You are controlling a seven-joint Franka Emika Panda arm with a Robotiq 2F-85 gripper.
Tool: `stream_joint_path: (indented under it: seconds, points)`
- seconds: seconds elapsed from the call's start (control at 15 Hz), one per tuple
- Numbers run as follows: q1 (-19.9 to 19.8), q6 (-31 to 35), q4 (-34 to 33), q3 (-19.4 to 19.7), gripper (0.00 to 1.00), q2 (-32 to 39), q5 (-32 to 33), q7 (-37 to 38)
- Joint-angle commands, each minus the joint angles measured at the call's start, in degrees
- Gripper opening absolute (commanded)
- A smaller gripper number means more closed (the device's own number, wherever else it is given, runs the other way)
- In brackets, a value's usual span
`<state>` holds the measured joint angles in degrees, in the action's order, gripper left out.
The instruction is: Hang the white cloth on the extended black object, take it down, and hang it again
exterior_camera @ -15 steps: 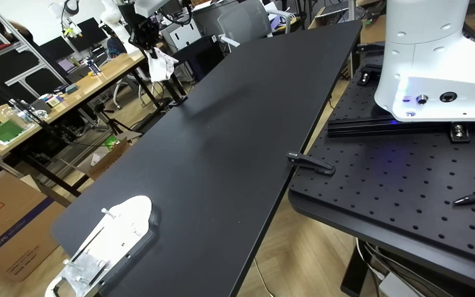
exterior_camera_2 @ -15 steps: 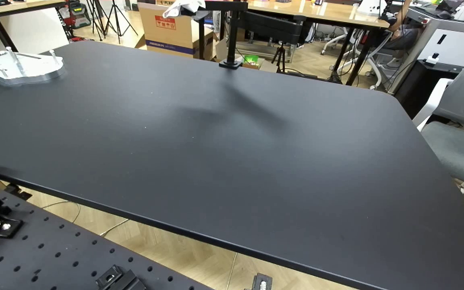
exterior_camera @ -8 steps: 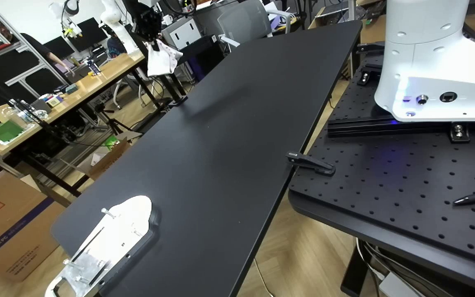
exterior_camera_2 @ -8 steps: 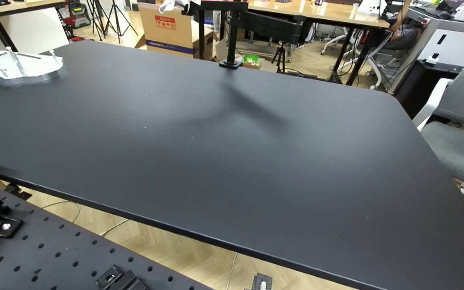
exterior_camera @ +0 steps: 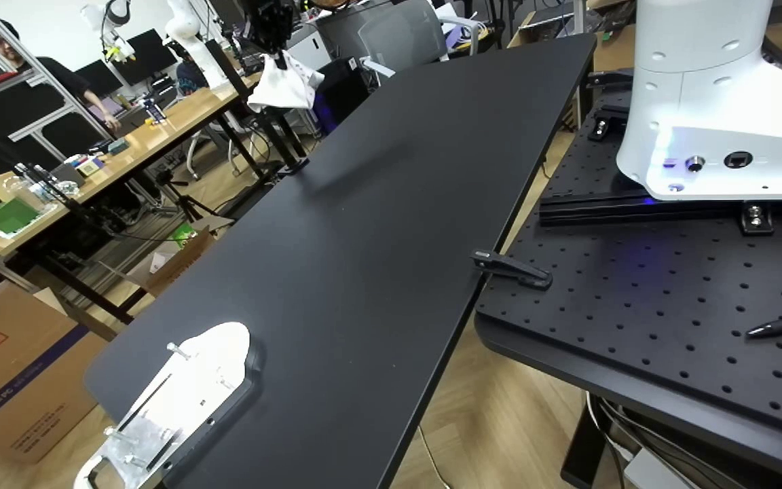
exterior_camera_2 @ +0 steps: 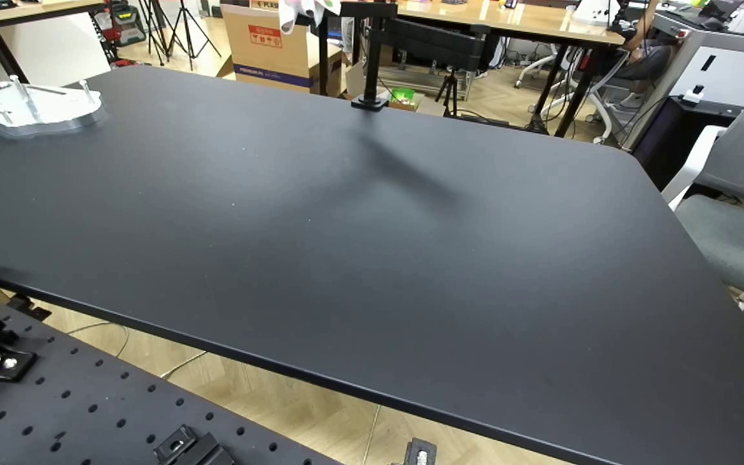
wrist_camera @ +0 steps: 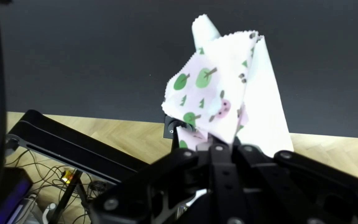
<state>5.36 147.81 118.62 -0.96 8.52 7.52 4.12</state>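
Note:
The white cloth with green trees and a pink animal hangs from my gripper [wrist_camera: 221, 144] in the wrist view, where the cloth [wrist_camera: 216, 84] is folded over itself. My gripper is shut on it; the fingertips are partly hidden. In an exterior view the cloth [exterior_camera: 286, 85] hangs below the gripper [exterior_camera: 279, 60] beyond the table's far edge. The extended black object is a jointed arm on a post; its horizontal bar [exterior_camera_2: 365, 10] has the cloth [exterior_camera_2: 304, 8] at its left end. I cannot tell whether they touch. In the wrist view the black arm [wrist_camera: 73, 146] lies left of the gripper.
The black table [exterior_camera: 364, 238] carries a white pegged plate [exterior_camera: 180, 401] at one end, which also shows in an exterior view [exterior_camera_2: 33, 106]. The post's base [exterior_camera_2: 369, 103] is clamped at the table's far edge. A grey chair [exterior_camera_2: 740, 194] stands beside the table.
The gripper and cloth have moved right and slightly up in an exterior view, and the cloth looks more spread out. In the other view the cloth rose, then came back lower beside the bar's end.

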Motion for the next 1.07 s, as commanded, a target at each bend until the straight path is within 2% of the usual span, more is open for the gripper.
stream_joint_path:
  seconds: [0.0, 0.33, 1.0]
  points:
    - [-1.1, 0.7, -0.2, -0.3, 0.01, 1.0, -1.1, -0.5]
    - [-0.5, 0.8, -2.7, -0.6, 0.01, 2.9, 0.3, -1.1]
    - [1.7, 0.1, -12.6, -1.1, 0.01, 6.3, 4.7, -1.8]
